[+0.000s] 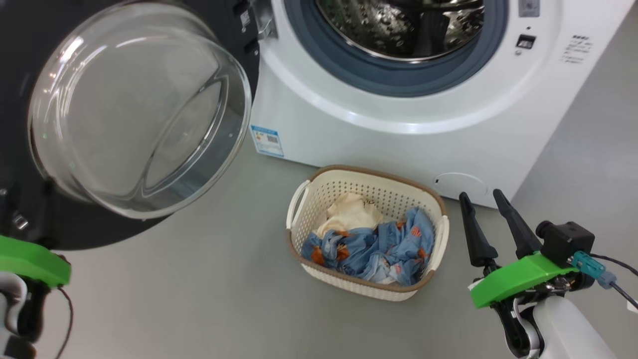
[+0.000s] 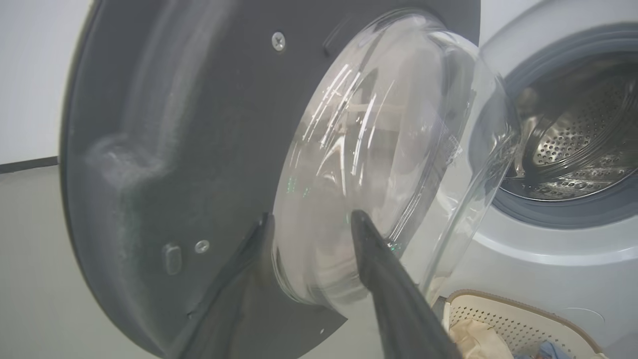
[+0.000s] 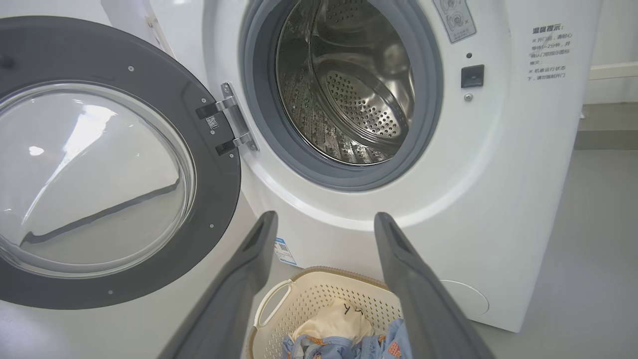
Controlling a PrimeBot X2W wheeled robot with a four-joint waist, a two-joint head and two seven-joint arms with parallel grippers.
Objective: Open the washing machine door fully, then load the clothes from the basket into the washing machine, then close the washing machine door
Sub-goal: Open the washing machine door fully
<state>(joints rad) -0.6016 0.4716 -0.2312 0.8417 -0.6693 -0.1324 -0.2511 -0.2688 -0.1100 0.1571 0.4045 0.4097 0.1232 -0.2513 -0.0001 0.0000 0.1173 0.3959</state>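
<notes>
The washing machine door (image 1: 139, 109) hangs open at the left, its clear glass bowl bulging toward me. The white washing machine (image 1: 379, 129) shows its grey ring and steel drum (image 3: 349, 89). On the floor in front stands the cream basket (image 1: 369, 172), and the clothes (image 1: 379, 244) lie in it: cream fabric behind blue printed fabric. My left gripper (image 2: 311, 215) is open close to the door's inner face (image 2: 199, 124), one finger before the dark rim, the other before the glass. My right gripper (image 1: 481, 194) is open and empty beside the basket's right edge, and the basket (image 3: 324, 299) lies below its fingers.
Grey floor (image 1: 199, 299) spreads in front of and to the left of the basket. A round white flap (image 1: 461, 185) sits low on the machine just beyond my right fingertips. A blue label (image 1: 266, 141) is near the door hinge. A cable (image 1: 618, 279) trails from my right wrist.
</notes>
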